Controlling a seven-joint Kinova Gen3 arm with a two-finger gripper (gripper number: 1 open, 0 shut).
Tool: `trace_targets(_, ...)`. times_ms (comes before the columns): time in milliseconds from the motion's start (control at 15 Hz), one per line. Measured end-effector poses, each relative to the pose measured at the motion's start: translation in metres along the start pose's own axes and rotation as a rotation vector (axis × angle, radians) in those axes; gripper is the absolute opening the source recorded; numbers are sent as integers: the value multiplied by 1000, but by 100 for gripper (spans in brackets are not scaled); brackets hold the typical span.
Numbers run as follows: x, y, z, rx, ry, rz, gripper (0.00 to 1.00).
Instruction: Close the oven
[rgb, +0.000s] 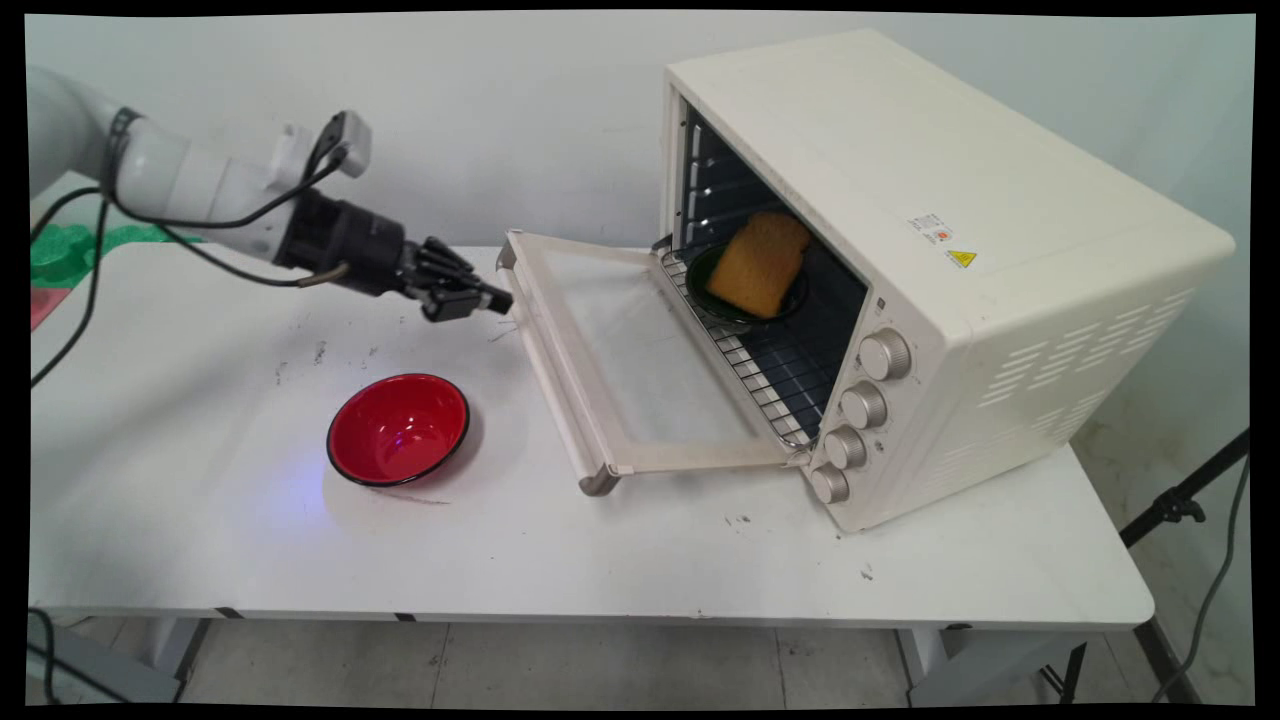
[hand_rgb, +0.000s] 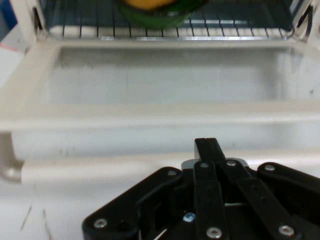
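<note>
My gripper (rgb: 492, 298) hovers just left of the handle edge of the open oven door (rgb: 620, 355), fingers shut together with nothing between them. In the hand view the gripper (hand_rgb: 209, 145) points at the door's cream handle bar (hand_rgb: 150, 162), with the glass pane (hand_rgb: 165, 75) beyond it. The cream toaster oven (rgb: 900, 250) stands at the right, its door folded down flat. Inside on the wire rack (rgb: 760, 360) sits a green plate (rgb: 740, 305) with a slice of yellow toast (rgb: 760, 262); the plate (hand_rgb: 160, 17) shows at the hand view's top edge.
A red bowl (rgb: 398, 428) with a black rim sits on the white table (rgb: 250, 520), below and left of the gripper. Green and red items (rgb: 60, 255) lie past the table's far left corner. Black cables hang from the arm.
</note>
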Motion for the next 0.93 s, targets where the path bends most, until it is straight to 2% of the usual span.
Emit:
trace_targets(400, -25, 1, -10, 27, -66, -27, 0)
trace_targets(933, -35, 10, 21, 49, -116, -61, 0)
